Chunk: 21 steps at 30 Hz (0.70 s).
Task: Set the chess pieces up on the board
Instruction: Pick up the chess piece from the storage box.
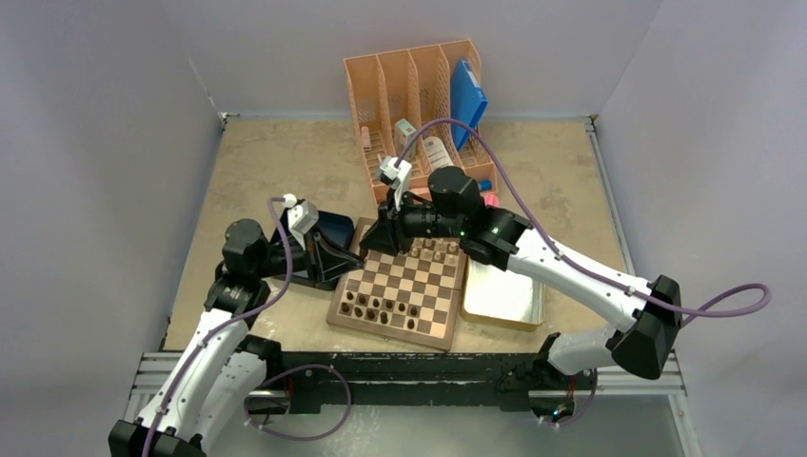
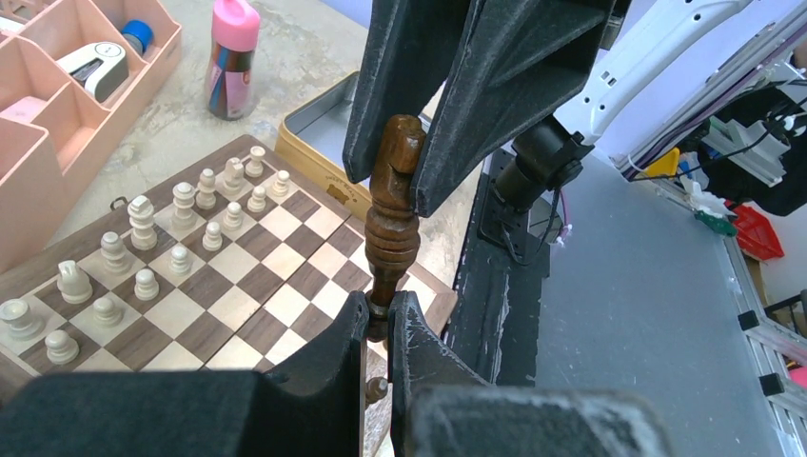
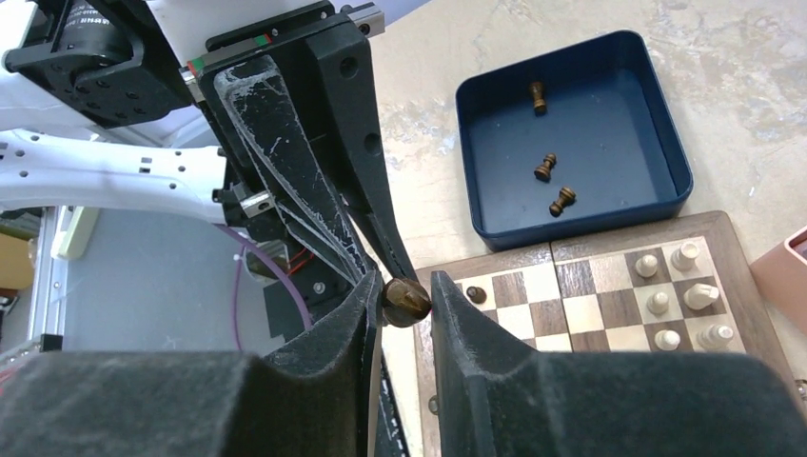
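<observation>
Left wrist: dark piece (image 2: 392, 224) is up in the air by the board's (image 2: 249, 286) far-left corner. Left fingers (image 2: 338, 357) are clamped on its base. Right fingers (image 2: 476, 114) are closed on its head, both sides touching. Long axis runs finger-to-finger, roughly upright, head toward the right arm. Right wrist sees it nearly end-on. Three loose pieces (image 3: 545, 168) lie in the blue tray (image 3: 671, 143).

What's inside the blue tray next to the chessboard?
Three dark chess pieces lie apart on the blue tray's floor. From above, the left arm covers most of the tray.
</observation>
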{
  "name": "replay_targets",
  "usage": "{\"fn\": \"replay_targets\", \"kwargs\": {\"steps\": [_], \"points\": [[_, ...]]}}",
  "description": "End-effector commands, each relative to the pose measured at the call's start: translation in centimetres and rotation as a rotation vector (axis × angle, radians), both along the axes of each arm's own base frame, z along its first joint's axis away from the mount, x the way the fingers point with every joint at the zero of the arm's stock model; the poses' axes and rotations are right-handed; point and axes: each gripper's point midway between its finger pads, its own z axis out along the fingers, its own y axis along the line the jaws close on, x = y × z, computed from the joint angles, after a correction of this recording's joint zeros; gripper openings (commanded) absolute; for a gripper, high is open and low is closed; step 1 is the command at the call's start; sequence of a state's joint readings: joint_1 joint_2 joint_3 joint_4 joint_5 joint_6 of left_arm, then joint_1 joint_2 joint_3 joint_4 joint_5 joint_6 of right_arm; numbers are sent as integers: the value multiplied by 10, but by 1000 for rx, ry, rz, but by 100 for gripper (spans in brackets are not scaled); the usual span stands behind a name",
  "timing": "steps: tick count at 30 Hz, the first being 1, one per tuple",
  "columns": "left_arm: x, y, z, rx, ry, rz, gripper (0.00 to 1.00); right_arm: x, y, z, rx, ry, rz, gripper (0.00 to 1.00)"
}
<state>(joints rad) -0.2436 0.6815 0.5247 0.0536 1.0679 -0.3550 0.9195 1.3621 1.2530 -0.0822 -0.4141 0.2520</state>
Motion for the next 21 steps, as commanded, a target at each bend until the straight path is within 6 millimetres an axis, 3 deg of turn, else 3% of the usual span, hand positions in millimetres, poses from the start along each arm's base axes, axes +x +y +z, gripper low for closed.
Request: {"fn": "replay_targets", "kwargs": {"steps": [1,7,14,21], "points": [[1,-1,2,1,-42,-1,0,3,1,23,61,-49,-3,22],[13,2,-2,17,10,67,0,25,-15,21,42,-82,-172,18],[28,3,-17,57,157,126,0,48,-39,34,72,-118,-376,13],[45,8,-27,69,246,237,0,49,-61,-5,2,-65,-484,13]]}}
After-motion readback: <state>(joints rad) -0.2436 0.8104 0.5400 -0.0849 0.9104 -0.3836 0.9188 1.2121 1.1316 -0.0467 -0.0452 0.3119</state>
